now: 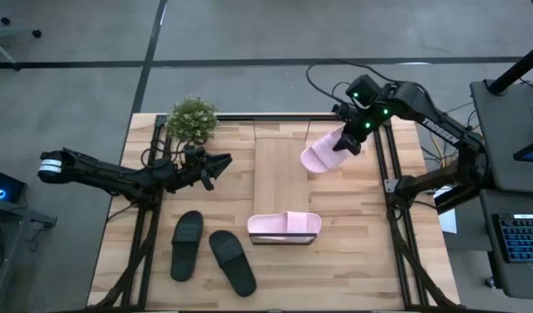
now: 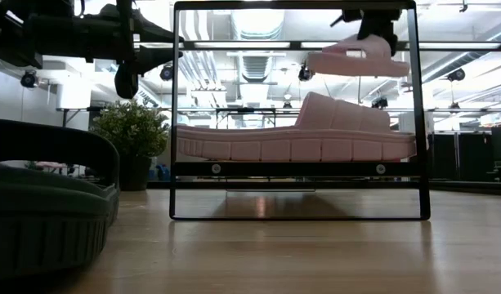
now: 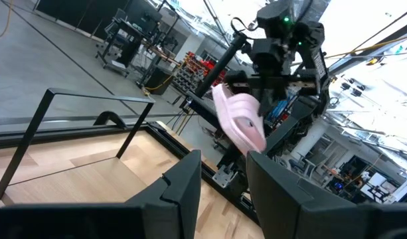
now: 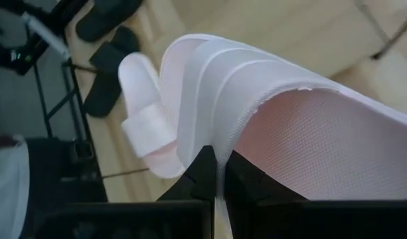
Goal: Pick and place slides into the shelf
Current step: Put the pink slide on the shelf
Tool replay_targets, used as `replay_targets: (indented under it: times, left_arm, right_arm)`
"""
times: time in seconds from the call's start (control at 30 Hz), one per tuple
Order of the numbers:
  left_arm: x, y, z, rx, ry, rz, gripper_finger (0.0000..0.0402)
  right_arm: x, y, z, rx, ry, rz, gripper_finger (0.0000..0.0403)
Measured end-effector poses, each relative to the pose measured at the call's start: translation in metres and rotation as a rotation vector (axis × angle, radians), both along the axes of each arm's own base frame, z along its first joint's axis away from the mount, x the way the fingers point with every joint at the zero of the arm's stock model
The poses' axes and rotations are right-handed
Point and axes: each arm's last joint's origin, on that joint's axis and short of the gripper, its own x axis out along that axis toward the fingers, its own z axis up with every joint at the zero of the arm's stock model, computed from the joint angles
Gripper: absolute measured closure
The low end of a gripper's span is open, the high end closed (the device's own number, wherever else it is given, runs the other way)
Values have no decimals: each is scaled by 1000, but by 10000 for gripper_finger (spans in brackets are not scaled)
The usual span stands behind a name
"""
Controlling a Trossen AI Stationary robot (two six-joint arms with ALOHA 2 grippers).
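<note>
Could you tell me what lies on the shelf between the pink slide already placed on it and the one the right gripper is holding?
Nothing: in the high view the shelf board is bare between the placed pink slide and the held pink slide, gripped by the right gripper.

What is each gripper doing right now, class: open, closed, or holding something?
Left gripper: jaws apart, holding nothing, beside the shelf.
Right gripper: closed on a pale pink slide, lifted above the shelf's far end.
</note>
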Motion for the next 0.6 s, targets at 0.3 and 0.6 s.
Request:
replay_targets:
  times: [0.3, 0.6]
  left_arm:
    - [0, 0, 0, -3, -2, -10, 294]
    - [2, -6, 3, -45, -32, -231, 294]
  right_arm:
    - [19, 32, 14, 30, 12, 120, 395]
    - [45, 54, 35, 15, -21, 258, 395]
